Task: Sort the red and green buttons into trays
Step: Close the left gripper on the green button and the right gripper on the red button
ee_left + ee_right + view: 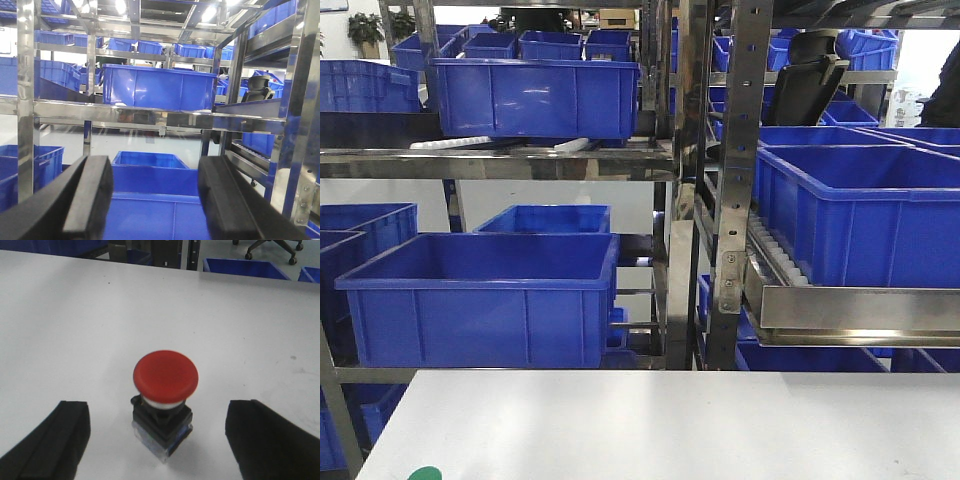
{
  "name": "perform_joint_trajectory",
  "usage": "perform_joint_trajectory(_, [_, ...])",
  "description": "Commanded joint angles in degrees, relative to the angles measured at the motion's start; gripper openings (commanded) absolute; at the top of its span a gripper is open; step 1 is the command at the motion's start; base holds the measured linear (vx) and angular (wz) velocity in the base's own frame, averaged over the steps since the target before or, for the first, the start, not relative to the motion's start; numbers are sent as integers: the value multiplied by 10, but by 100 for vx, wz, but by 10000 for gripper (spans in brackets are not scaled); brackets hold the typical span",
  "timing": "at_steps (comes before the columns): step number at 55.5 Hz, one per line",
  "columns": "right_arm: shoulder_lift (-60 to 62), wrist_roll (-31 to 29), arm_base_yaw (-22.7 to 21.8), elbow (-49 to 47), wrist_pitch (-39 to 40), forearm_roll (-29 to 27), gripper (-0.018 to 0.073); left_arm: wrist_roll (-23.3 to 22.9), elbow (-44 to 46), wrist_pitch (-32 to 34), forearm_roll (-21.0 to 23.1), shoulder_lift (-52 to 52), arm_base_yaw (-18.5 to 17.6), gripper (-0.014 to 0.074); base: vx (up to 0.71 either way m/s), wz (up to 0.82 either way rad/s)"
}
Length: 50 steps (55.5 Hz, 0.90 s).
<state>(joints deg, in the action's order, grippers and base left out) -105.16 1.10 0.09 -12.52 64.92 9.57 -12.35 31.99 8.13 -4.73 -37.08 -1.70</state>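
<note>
One red round-top plastic button (165, 376) sits unsorted on the white table (75, 315), between the right pincer's (157, 440) open fingers. Left pincer (157, 200) is open too. Blue trays show on the shelves.

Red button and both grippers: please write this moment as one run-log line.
right gripper: open, straddling red button | red button: upright on table, ungripped | left gripper: open, empty
</note>
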Motion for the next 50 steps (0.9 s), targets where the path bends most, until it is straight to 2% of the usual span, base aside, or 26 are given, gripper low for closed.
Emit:
perform_joint_trajectory(1, [-13, -4, -1, -36, 118, 11, 594, -4, 20, 51, 1, -2, -5, 514, 0, 0])
perform_joint_trajectory(13, [-82, -3, -1, -106, 118, 31, 592, -3, 20, 51, 1, -2, -5, 514, 0, 0])
perform_joint_trajectory(17, [-97, -1, -1, -119, 118, 32, 560, -3, 20, 51, 1, -2, -5, 514, 0, 0])
perform_joint_trajectory(22, [-105, -2, -1, -123, 118, 31, 420, -3, 20, 51, 1, -2, -5, 514, 0, 0])
perform_joint_trajectory(31, [-106, -2, -1, -122, 118, 35, -15, -3, 20, 32, 1, -2, -5, 514, 0, 0])
perform_joint_trajectory(41, [-106, 0, -1, -122, 118, 36, -13, 10, -3, -47, 0, -26, -5, 514, 0, 0])
perform_joint_trajectory(46, [-106, 0, -1, -122, 118, 37, -12, 30, -48, -33, 0, -58, -5, 514, 0, 0])
perform_joint_trajectory(50, [-106, 0, -1, -122, 118, 37, -10, 36, -94, 10, 0, -94, -5, 514, 0, 0])
